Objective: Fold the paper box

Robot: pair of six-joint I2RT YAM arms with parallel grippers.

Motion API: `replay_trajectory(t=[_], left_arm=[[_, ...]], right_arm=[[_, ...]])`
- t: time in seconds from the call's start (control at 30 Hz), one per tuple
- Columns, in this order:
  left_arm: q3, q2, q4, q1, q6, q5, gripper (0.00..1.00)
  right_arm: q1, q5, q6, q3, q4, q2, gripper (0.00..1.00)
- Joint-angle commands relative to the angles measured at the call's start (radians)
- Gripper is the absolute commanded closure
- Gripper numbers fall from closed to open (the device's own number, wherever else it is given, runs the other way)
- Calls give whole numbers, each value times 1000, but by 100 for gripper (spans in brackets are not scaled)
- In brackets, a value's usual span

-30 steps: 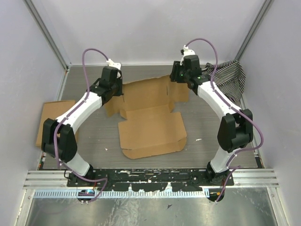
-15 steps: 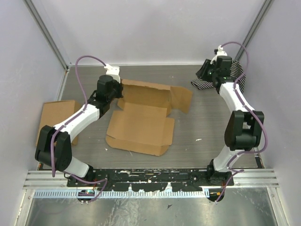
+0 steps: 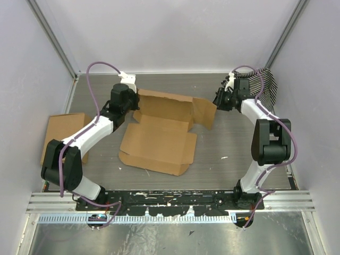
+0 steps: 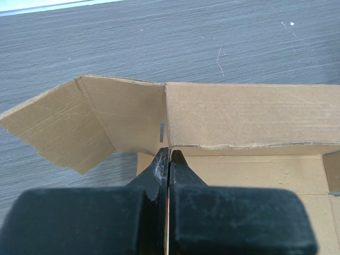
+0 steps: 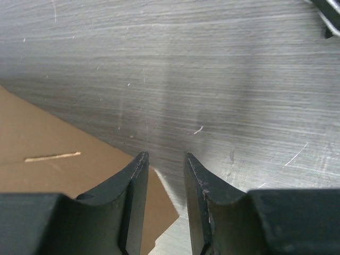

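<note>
The paper box lies half-open mid-table, its base flat and its back wall raised. My left gripper is shut on the box's back-left corner. In the left wrist view the fingertips pinch a thin cardboard edge where the back wall meets the side flap. My right gripper hovers by the box's right flap. In the right wrist view its jaws stand slightly apart with nothing between them, above the flap's corner.
A black-and-white striped cloth lies at the back right, its edge showing in the right wrist view. A narrower brown cardboard piece lies at the left edge. Enclosure walls stand on three sides.
The left gripper held the box as it shifted leftward and the back wall came up. The right gripper left the box, swung toward the cloth, then came back to the right flap.
</note>
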Motion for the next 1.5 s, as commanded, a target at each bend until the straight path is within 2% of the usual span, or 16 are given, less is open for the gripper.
replay_trajectory(t=[0.0,0.4,0.63,0.9,1.07,1.17,1.47], left_arm=[[23,16,-3,-1,-15,2,100],[24,25,-18,-2,-19,31,100],[70,57,-79,-2,-36,14,100],[26,56,-46,-2,-58,19,100],[16,53,-46,-2,-68,25,100],[36,61,-70,-2,-77,22,100],[164,145,-202,-2,-116,-25,100]], right_arm=[[22,-75,-56,-19,16,-109,61],[66,-237,-132,-92,40,-211,55],[99,-254,-156,-70,-4,-203,55],[127,-275,-166,-93,-20,-218,53],[147,-256,-169,-105,-39,-241,50],[147,-192,-149,-105,-51,-256,49],[145,-46,-128,-85,-58,-211,49]])
